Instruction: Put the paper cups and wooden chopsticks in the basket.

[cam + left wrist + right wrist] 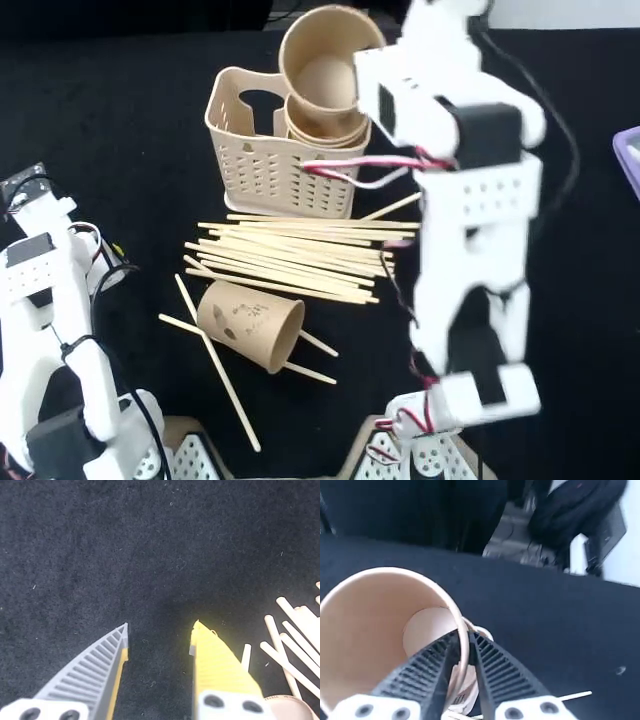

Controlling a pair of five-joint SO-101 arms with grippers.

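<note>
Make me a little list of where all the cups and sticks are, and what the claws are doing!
Right claw: shut on the rim of a paper cup, over the basket
Basket: cream, with stacked cups inside
Chopsticks: piled on the black table beside the basket
Fallen cup: lying on its side across a few loose chopsticks
Left claw: open, over bare table near the chopstick ends

We see 2 arms of white shells with black motor blocks, the left arm and the right arm. Red, white and black cables loop along them. Our left hand has 1 grey ribbed finger edged in yellow and 1 yellow finger. Our right hand has 2 black ribbed fingers. Each white finger base shows 2 dark screw holes.
</note>
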